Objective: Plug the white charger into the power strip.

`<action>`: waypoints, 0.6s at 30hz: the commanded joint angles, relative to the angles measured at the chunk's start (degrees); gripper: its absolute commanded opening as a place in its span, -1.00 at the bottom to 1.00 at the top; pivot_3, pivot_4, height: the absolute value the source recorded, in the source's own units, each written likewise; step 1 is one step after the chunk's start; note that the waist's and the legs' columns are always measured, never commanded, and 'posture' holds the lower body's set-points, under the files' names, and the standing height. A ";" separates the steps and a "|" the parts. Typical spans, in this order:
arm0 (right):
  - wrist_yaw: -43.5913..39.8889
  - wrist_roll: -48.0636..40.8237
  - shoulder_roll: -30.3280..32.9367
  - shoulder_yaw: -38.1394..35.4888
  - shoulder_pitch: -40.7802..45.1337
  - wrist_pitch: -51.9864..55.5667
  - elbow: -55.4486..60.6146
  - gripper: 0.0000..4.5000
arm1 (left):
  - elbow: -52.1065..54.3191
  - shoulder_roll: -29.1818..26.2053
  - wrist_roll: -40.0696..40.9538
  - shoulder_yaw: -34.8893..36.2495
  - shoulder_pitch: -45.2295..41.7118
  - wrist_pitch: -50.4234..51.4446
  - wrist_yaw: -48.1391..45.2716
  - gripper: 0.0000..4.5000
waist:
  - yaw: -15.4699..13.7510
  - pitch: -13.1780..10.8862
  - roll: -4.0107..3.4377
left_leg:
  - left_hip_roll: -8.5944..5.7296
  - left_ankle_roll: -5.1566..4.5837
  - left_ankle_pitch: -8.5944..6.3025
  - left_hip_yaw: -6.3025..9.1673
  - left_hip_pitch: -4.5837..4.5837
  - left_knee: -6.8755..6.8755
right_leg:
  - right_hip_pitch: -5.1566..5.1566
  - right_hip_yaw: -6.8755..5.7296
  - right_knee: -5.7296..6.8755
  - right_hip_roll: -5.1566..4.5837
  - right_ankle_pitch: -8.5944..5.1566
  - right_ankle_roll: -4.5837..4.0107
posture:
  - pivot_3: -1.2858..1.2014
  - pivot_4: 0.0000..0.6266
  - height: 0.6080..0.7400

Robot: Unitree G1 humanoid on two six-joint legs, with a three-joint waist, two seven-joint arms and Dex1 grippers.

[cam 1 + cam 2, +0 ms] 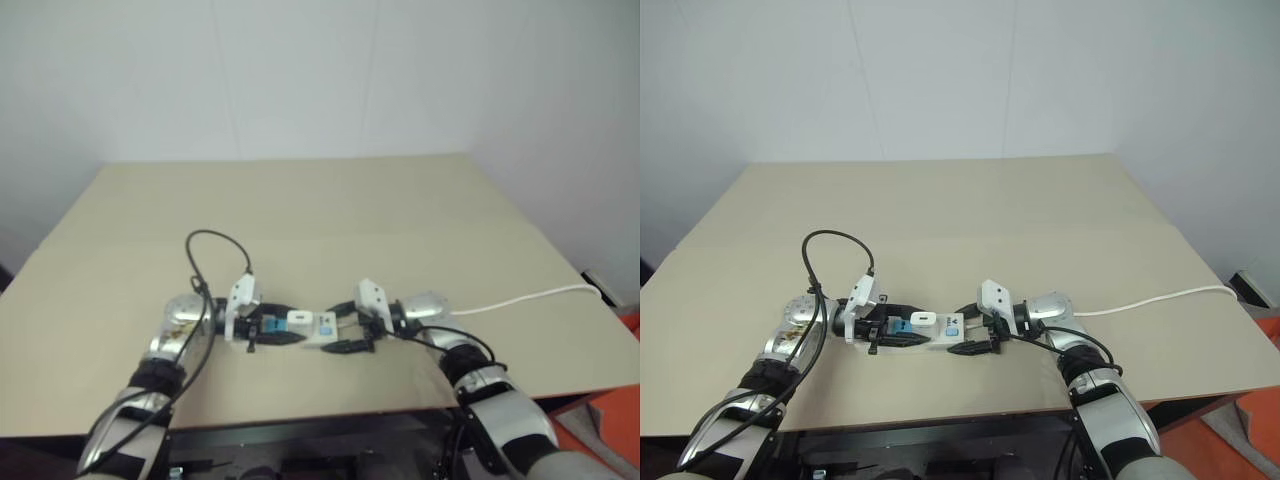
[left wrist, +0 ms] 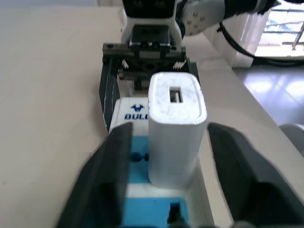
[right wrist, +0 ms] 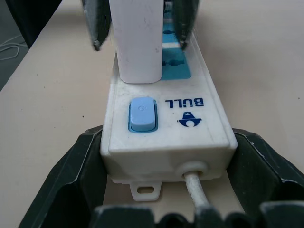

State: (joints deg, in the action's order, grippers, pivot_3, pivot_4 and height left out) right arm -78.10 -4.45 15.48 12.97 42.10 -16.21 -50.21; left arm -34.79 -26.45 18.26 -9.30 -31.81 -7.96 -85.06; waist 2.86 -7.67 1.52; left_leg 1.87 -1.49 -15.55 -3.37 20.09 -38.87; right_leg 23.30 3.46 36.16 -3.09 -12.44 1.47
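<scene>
A wide beige table point(image 1: 300, 200) carries everything, and the work happens at its near edge. The power strip point(image 3: 190, 116) lies there left to right, its thin cord point(image 1: 520, 298) running off to the right. The white charger point(image 2: 175, 126) stands upright in the socket next to the switch point(image 3: 142, 114), and it looks fully seated, with its base against the strip's face.

The right gripper point(image 3: 166, 190) grasps the switch end of the strip, one black finger on each long side, holding it steady. The left gripper point(image 2: 166, 156) is released: its fingers point(image 2: 111, 161) stand on both sides of the charger with a visible gap, not touching it.

I judge that the plugging step is finished and the letting go is in hand. The next move calls for drawing the left gripper back to the left without brushing the charger, then loosening the right one from the strip
</scene>
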 commanded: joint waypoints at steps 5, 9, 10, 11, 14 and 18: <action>0.53 0.98 0.59 -0.18 0.32 0.39 -0.59 0.53 | -0.73 -1.34 -0.40 1.36 2.28 2.87 -2.01 0.79 | 0.19 0.00 -0.02 | 0.03 0.00 0.00 0.00 -0.03 0.02 | -0.04 0.00 -0.04 0.00 0.00 0.01 | 0.03 -0.52 1.00; 0.81 0.80 0.76 -0.60 0.55 1.30 -0.49 0.53 | 2.55 -4.74 0.73 3.03 2.07 4.85 -4.16 0.79 | 0.82 -0.04 -0.03 | 0.03 0.00 0.00 0.00 0.15 0.07 | 0.11 0.00 -0.11 0.01 0.02 -0.03 | 0.03 -0.52 1.00; 0.99 0.74 0.78 -0.76 0.62 1.42 -0.54 0.53 | 3.28 -5.64 1.15 3.58 1.95 5.41 -4.47 0.79 | 0.88 -0.08 -0.02 | 0.03 0.00 0.00 0.00 0.17 0.08 | 0.13 0.00 -0.12 0.00 0.03 -0.04 | 0.03 -0.52 1.00; 1.09 0.69 0.80 -0.85 0.67 1.48 -0.57 0.53 | 3.77 -6.22 1.45 3.86 1.90 5.82 -4.67 0.79 | 0.90 -0.11 0.01 | 0.03 0.00 0.00 0.00 0.20 0.08 | 0.17 0.00 -0.12 -0.02 0.04 -0.05 | 0.03 -0.52 1.00; 2.39 0.90 1.23 -1.25 1.02 1.85 -0.60 0.68 | 6.81 -11.35 4.70 6.90 1.81 9.69 -6.92 0.80 | 0.92 -0.33 0.20 | 0.03 0.00 0.00 0.01 0.23 0.07 | 0.21 -0.01 -0.11 -0.06 0.04 -0.05 | 0.03 -0.52 1.00; 1.09 -0.59 2.23 -2.34 1.52 3.51 -0.37 0.97 | 6.66 -16.95 4.68 10.59 2.05 8.90 -6.93 0.80 | 0.74 -0.48 0.37 | 0.04 -0.01 0.02 0.01 1.05 0.01 | 1.10 -0.03 -0.05 -0.08 0.27 -0.33 | 0.03 -0.52 1.00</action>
State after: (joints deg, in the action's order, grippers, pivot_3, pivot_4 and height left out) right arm -77.13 -4.71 16.65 12.07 43.00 -14.30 -50.35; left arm -29.34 -42.37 21.74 -0.95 -29.29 1.42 -91.81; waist 3.60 -8.14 1.89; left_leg 1.91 -1.50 -15.53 -3.36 21.20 -38.85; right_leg 24.46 3.41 36.09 -3.18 -12.16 1.13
